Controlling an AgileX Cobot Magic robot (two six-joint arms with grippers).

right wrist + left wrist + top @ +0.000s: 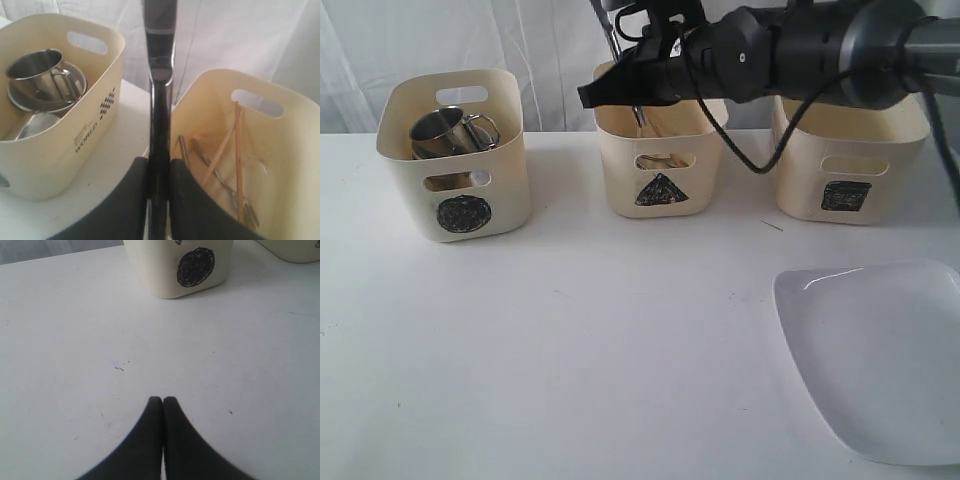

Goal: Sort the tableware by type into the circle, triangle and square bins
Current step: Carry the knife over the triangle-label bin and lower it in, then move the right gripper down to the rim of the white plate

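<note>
One knife upright, over triangle bin

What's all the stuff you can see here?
Circle bin: one, cream, left on table.
Triangle bin: one, cream, middle.
Square bin: one, cream, right.
Mug: one clear, steel, in circle bin.
Steel bowl: one, silver, under the mug.
Chopsticks: two, wooden, in triangle bin.
Fork: one, steel, in triangle bin.
Knife: one, steel, held above triangle bin.
Tray: one, clear, table's front right.
Left end effector: black, shut, over the table.
Right end effector: black, gripping the knife.
</note>
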